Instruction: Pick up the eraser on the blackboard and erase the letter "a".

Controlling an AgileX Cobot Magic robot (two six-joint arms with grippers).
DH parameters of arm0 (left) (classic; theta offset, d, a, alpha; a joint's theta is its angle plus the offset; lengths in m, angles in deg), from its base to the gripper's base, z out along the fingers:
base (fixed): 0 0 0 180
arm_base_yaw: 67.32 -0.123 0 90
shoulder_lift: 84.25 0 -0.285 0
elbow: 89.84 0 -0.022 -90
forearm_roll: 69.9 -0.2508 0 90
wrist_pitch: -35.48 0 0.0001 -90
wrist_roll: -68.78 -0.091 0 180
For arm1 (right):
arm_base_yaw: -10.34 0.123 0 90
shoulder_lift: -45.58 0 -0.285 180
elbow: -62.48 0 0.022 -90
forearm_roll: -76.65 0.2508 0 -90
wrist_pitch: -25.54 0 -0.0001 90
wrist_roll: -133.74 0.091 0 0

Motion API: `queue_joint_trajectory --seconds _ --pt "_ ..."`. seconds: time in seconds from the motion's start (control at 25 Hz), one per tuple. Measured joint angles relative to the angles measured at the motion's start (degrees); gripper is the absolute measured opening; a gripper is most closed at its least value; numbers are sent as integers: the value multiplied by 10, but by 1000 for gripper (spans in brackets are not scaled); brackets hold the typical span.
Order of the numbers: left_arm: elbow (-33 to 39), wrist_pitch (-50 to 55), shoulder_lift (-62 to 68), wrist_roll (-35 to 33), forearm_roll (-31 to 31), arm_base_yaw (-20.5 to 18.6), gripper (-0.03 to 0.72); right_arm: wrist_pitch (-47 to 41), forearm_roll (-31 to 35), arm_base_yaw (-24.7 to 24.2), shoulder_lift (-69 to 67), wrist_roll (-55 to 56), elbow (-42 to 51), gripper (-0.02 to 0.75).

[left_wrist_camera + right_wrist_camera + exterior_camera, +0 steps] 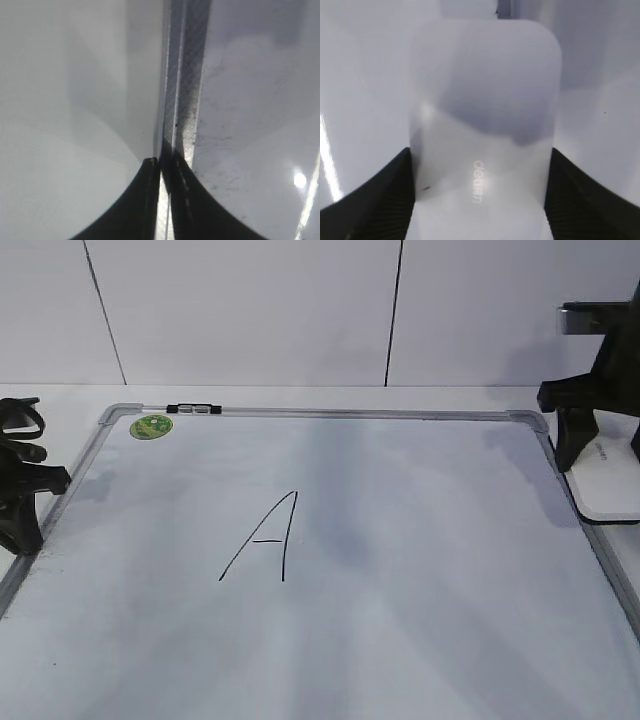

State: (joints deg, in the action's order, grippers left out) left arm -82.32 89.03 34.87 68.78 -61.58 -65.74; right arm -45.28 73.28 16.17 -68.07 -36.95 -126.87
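Observation:
The blackboard (330, 414) is a white board in a silver frame and fills the table. On it stands one tall capital "A" (268, 537). The letter shows in the high view. The eraser (612, 485), a white rounded block with a black underside, sits just right of the board's right frame. My right gripper (603, 450) straddles the eraser (482, 125), its black fingers (390, 200) pressed against both long sides. My left gripper (28, 535) is shut and empty over the board's left frame (182, 100).
A green round sticker (151, 425) sits in the board's far left corner, with a small black clip (193, 409) on the top frame beside it. A white panelled wall (250, 310) stands behind the table.

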Motion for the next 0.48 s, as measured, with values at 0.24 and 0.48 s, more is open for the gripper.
queue_joint_trajectory --seconds 0.24,0.48 --pt "0 0 0 0 0 0 46 4 18 -9 -49 -10 -24 557" --pt "0 0 0 0 0 0 46 5 37 -18 -80 -23 -41 557"
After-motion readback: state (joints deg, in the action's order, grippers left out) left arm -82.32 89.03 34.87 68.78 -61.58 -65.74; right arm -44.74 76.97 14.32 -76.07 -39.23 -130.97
